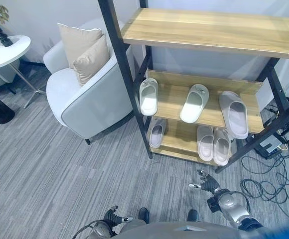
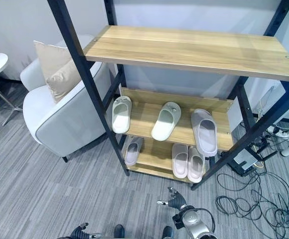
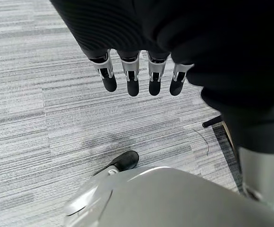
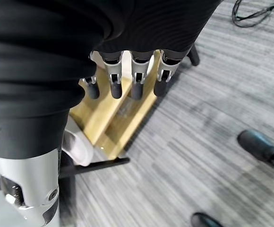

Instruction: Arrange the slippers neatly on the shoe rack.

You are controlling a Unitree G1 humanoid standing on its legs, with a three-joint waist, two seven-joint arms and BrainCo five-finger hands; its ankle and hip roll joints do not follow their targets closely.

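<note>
Both hands hang low over the grey carpet [image 1: 50, 169] in front of the shoe rack [image 1: 129, 84], fingers [image 3: 133, 85] relaxed, holding nothing. The right hand [image 1: 208, 183] is near the rack's front right leg; the left hand [image 1: 112, 216] is well apart from it. Three pale slippers [image 1: 194, 103] lie spaced along the middle shelf [image 1: 172, 102]. Three more slippers [image 1: 213, 143] lie on the bottom shelf [image 1: 179, 137], one at its left edge and a pair touching at the right. No writing is readable

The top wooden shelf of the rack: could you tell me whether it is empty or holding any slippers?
Empty. The top wooden shelf shows bare boards in both eye views.
</note>
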